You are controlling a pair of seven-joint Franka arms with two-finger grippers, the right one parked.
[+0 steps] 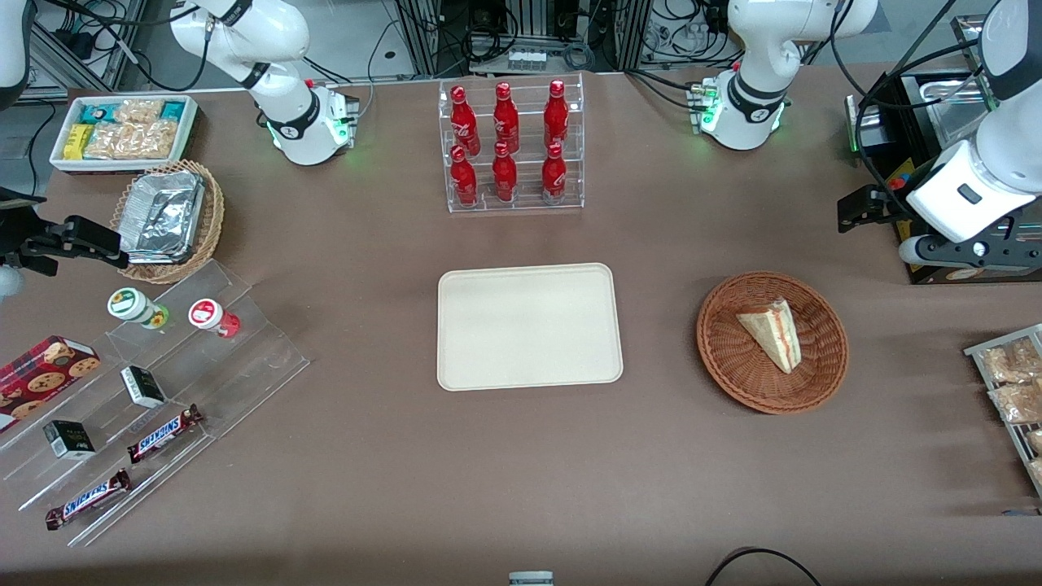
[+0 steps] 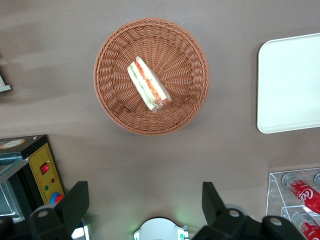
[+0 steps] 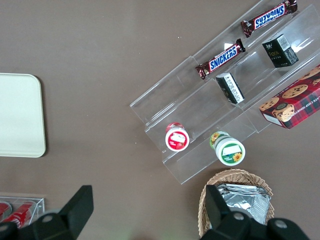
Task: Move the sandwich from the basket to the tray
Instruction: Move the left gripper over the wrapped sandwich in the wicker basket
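The sandwich [image 1: 773,332] [image 2: 148,84], a pale wedge with red and green filling, lies in the round reddish-brown basket [image 1: 733,370] [image 2: 182,52]. The cream tray [image 1: 529,325] [image 2: 290,85] lies bare beside the basket, at the table's middle. My gripper [image 1: 989,254] [image 2: 145,191] hangs high over the table at the working arm's end. It is a little farther from the front camera than the basket and well apart from it. Its fingers stand wide open with nothing between them.
A clear rack of red bottles [image 1: 509,146] stands farther from the front camera than the tray. A black control box [image 1: 936,122] [image 2: 30,170] sits by my gripper. A wire rack of snack packets [image 1: 1013,382] lies near the basket. Snack stands, a foil-tray basket [image 1: 167,220] and a white bin [image 1: 122,130] fill the parked arm's end.
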